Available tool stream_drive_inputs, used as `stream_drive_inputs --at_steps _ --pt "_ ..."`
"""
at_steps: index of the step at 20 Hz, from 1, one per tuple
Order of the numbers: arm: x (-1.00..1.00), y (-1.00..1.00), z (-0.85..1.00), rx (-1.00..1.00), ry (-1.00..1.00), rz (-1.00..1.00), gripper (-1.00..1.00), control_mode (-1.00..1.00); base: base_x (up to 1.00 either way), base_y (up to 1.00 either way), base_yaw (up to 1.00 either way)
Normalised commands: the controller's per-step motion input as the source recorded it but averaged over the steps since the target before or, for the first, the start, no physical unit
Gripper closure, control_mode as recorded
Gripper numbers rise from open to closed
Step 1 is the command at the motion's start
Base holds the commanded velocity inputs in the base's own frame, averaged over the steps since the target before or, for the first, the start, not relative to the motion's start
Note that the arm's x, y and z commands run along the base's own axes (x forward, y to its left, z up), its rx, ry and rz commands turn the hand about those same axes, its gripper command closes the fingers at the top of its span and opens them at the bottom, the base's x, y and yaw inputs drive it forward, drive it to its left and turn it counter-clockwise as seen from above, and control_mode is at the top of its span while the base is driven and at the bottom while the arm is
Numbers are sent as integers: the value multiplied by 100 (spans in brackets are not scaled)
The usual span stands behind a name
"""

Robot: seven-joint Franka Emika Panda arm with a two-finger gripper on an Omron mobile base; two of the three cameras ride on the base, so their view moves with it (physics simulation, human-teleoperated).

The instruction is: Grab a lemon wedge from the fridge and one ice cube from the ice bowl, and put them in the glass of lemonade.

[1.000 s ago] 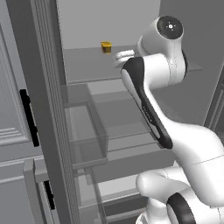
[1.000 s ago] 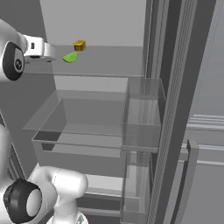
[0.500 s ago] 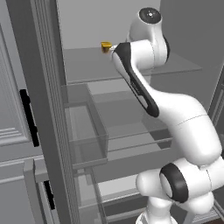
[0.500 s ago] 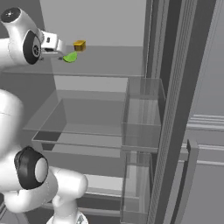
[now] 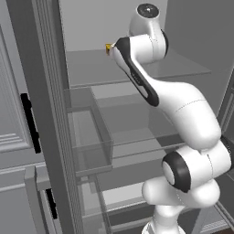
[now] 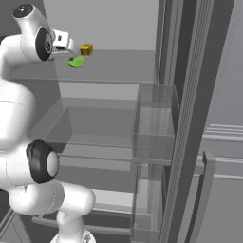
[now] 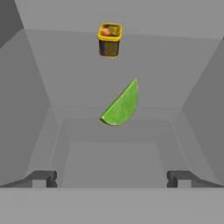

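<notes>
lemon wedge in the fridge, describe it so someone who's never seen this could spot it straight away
Look into the open fridge and go to its top shelf, the grey one above the clear shelves. About halfway back lies the lemon wedge, a flat green half-moon slice, ahead of the open tool. Its only neighbour, farther back, is a small yellow-rimmed tub, boxy and upright, not a green crescent.

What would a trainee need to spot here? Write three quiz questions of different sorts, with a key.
1. True or false: the gripper holds the green wedge.
2. Which lies farther back on the fridge shelf: (a) the wedge, (b) the small yellow tub?
3. Fill in: the gripper's jaws are ____.

Key: 1 false, the wedge lies ahead of the fingertips, untouched; 2 b; 3 open.
</notes>
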Motion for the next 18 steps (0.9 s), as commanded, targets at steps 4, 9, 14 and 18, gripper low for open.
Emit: stream_drive_inputs --at_steps 4,9,14,18 --pt "51 0 -34 0 -4 0 -100 -100 0 0 0" --pt "57 0 -22 0 -3 0 -100 -100 0 0 0" --pt "41 0 -1 1 -7 0 -100 -100 0 0 0" --pt "47 0 0 4 -8 0 -100 -100 0 0 0"
